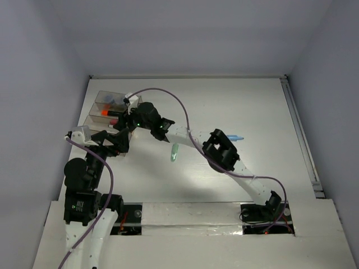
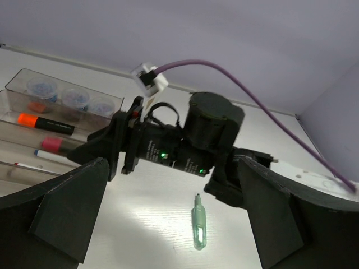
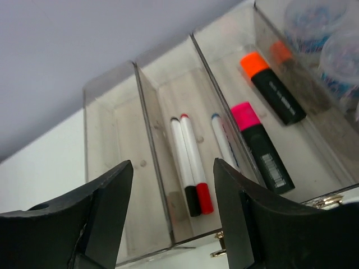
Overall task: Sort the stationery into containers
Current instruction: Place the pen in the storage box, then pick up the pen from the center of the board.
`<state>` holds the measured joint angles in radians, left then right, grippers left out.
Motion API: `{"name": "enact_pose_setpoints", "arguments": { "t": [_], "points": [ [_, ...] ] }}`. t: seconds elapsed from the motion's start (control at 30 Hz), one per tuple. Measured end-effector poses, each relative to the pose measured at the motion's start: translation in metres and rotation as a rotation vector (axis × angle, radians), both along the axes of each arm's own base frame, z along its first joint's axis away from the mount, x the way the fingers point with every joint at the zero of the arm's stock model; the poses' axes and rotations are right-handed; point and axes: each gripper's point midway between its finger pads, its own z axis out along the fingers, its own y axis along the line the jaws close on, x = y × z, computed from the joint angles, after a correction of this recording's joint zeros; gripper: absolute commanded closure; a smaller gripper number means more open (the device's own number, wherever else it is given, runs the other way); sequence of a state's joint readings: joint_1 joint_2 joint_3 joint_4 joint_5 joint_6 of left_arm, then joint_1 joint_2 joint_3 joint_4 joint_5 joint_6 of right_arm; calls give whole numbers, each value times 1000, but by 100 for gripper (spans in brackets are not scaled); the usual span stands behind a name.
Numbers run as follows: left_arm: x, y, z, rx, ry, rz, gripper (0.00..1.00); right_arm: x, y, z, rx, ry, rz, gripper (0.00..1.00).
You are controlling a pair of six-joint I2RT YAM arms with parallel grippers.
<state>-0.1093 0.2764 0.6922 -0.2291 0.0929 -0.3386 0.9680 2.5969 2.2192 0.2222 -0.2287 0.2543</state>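
That pale green marker [image 2: 198, 230] lies on the table [image 2: 140, 224] dead ahead of the left gripper [image 2: 171, 168], lengthwise pointing away. Left gripper and right gripper [image 3: 171, 168] both gape wide, empty.

bins [image 3: 147, 140]: clear smoky plastic, long narrow compartments joined side by side, left side of table [image 1: 252, 106], far half.
- one compartment: two white pens [image 3: 188, 162] side by side, parallel to the walls; one has a red end, the other a black end.
- blue-capped pen [image 3: 223, 140], also white, just beside pink highlighter [image 3: 259, 151]. Can't tell if a wall runs between them.
- orange highlighter [image 3: 273, 92], black body, lies flat in the same compartment as the pink highlighter.
- three round pots [image 2: 74, 98], bluish contents, in a row in the farthest bin.

Outside the bins, flat on the table: pale green marker [image 1: 174, 152] mid-table. Light blue marker [image 1: 235, 137] well to its right, mostly hidden.
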Motion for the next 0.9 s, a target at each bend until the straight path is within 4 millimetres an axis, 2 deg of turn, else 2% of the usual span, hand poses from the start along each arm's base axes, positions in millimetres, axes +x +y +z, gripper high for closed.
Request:
{"name": "enact_pose_setpoints", "arguments": {
  "t": [0.17, 0.27, 0.3, 0.33, 0.37, 0.43, 0.5, 0.53, 0.6, 0.63, 0.73, 0.9],
  "points": [
    [0, 0, 0, 0, 0, 1, 1, -7, -12, 54, 90, -27, -17, 31],
    [0, 0, 0, 0, 0, 1, 1, -16, -28, 82, 134, -42, -28, 32],
    [0, 0, 0, 0, 0, 1, 1, -20, -36, 86, 133, -40, -38, 38],
    [0, 0, 0, 0, 0, 1, 1, -24, -46, 91, 133, -42, -50, 55],
    [0, 0, 0, 0, 0, 1, 1, -29, -55, 94, 132, -38, -60, 64],
    [0, 0, 0, 0, 0, 0, 1, -40, -84, 96, 117, -35, -102, 96],
    [0, 0, 0, 0, 0, 1, 1, -52, -117, 88, 83, -8, -154, 98],
    [0, 0, 0, 0, 0, 1, 1, -58, -134, 82, 63, 6, -186, 94],
    [0, 0, 0, 0, 0, 1, 1, -71, -169, 64, 11, 54, -248, 80],
    [0, 0, 0, 0, 0, 1, 1, -76, -185, 54, -13, 80, -282, 64],
    [1, 0, -1, 0, 5, 1, 1, -88, -223, 23, -111, 154, -371, 38],
    [3, 0, -3, -1, 13, 1, 1, -99, -258, -20, -287, 233, -488, 26]
  ]
}}
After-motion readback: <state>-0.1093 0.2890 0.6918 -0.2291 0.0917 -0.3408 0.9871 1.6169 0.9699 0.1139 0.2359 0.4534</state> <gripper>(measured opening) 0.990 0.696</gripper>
